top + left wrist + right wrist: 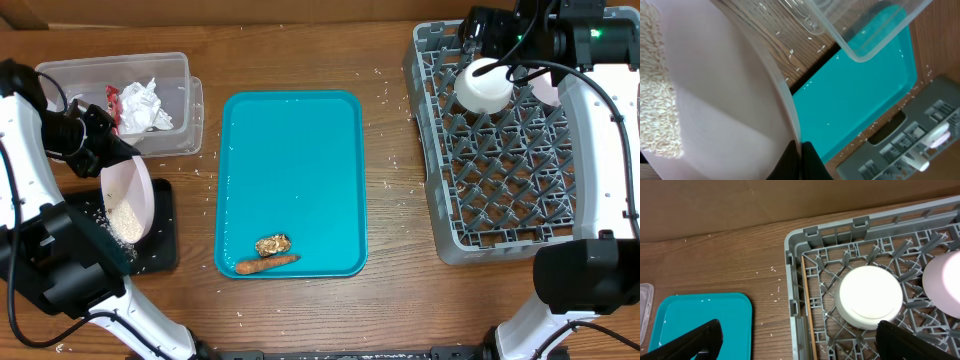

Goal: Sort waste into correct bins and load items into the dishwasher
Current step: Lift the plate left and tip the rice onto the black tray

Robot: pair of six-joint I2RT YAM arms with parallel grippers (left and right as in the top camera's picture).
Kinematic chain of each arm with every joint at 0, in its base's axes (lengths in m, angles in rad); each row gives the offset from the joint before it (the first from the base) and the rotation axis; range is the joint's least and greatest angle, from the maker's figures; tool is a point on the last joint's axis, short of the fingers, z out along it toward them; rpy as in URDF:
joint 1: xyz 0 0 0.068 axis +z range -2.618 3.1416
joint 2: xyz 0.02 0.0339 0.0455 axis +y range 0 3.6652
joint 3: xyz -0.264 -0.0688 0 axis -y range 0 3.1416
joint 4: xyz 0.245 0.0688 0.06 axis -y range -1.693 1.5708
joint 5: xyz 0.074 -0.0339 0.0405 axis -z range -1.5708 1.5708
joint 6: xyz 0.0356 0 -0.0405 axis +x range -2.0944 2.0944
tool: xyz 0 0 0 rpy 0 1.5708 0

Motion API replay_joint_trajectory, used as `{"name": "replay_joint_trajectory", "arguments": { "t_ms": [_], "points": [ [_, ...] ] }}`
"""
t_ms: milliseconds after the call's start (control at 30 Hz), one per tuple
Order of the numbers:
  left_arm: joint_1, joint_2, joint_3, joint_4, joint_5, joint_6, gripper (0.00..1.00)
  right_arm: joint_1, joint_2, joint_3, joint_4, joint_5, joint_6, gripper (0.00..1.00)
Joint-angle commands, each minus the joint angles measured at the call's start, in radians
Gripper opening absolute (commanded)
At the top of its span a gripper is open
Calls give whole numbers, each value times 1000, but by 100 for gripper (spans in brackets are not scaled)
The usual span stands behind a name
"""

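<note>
My left gripper (100, 150) is shut on the rim of a pale pink bowl (128, 200), tilted over a black bin (160, 240) at the left; white rice (125, 222) lies in the bowl's low side. In the left wrist view the bowl (720, 100) fills the left half of the frame and the jaws (801, 160) pinch its rim. A teal tray (290, 150) holds a carrot piece (267, 264) and a golden scrap (272, 244). My right gripper (797, 337) is open above the grey dish rack (440, 180), near a white bowl (484, 86) upside down in it.
A clear plastic bin (170, 75) with crumpled white and red waste stands at the back left. A pink dish (942, 282) sits in the rack beside the white bowl. Rice grains are scattered on the wooden table. A cardboard wall runs along the back.
</note>
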Motion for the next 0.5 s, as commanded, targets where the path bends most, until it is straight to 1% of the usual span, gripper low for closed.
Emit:
{"name": "replay_joint_trajectory", "arguments": {
  "t_ms": [0,100,233,467],
  "points": [
    [29,-29,-16,-20,94,82,4,-4,-1,-3,6,7,5,100],
    [50,-29,-23,-21,127,101,4,-4,-1,-3,6,7,5,100],
    [90,-29,-46,-16,232,146,4,-4,-1,-3,6,7,5,100],
    [136,-29,-82,-27,248,188,4,-4,-1,-3,6,7,5,100]
  ]
}}
